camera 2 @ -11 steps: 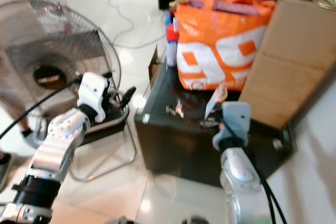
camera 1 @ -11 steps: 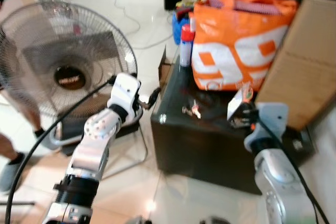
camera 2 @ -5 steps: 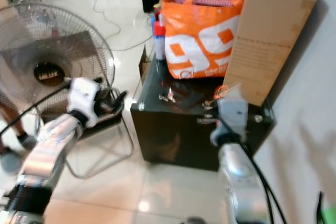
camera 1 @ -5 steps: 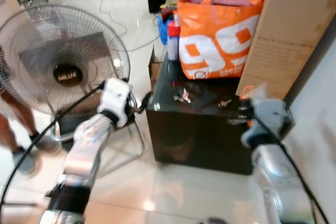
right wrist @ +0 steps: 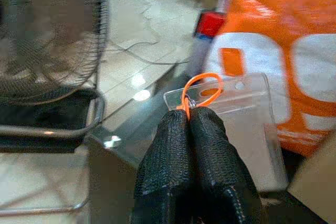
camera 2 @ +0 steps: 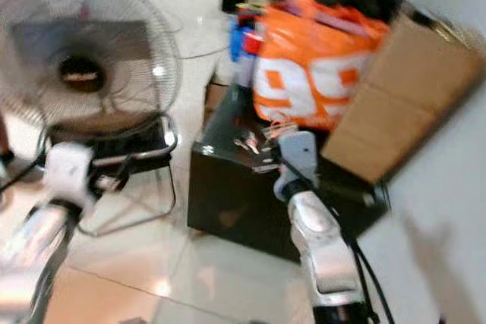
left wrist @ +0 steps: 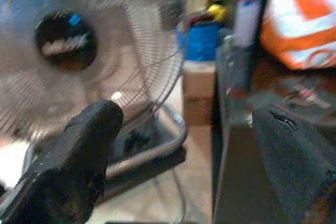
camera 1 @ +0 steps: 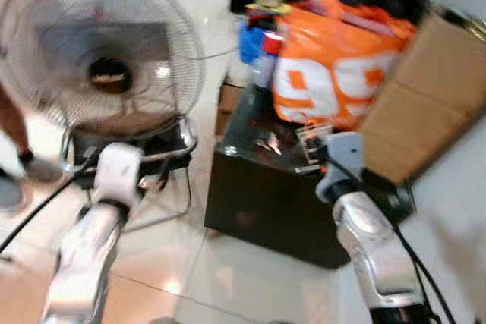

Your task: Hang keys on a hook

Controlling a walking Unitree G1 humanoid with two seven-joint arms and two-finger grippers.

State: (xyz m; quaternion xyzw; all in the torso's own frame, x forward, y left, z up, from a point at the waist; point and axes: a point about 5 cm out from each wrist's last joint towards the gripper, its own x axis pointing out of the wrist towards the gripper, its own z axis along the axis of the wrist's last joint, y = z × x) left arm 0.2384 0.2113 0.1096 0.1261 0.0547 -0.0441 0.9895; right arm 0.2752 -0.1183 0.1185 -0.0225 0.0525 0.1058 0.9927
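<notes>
My right gripper [right wrist: 190,113] is shut on a thin orange loop [right wrist: 202,88] that carries a clear plastic tag holder [right wrist: 247,124]. In the left eye view the holder [camera 1: 307,131] hangs over the black table [camera 1: 250,195], just right of a small bunch of keys [camera 1: 267,144] lying on the tabletop. My left gripper [left wrist: 189,124] is open with nothing between its fingers [left wrist: 79,150]. It points past the table's left side toward the fan. The left arm [camera 1: 114,180] is low at the left.
A large standing fan [camera 1: 99,66] is left of the table. An orange bag [camera 1: 334,73], a spray can [camera 1: 264,58] and a cardboard box [camera 1: 425,96] crowd the table's back and right. A person's leg [camera 1: 11,123] shows at the far left. Pale tiled floor lies in front.
The whole view has swung and blurred, so the camera moved. The right gripper, still shut on the orange loop, now stands closer to the keys. The left arm has dropped lower.
</notes>
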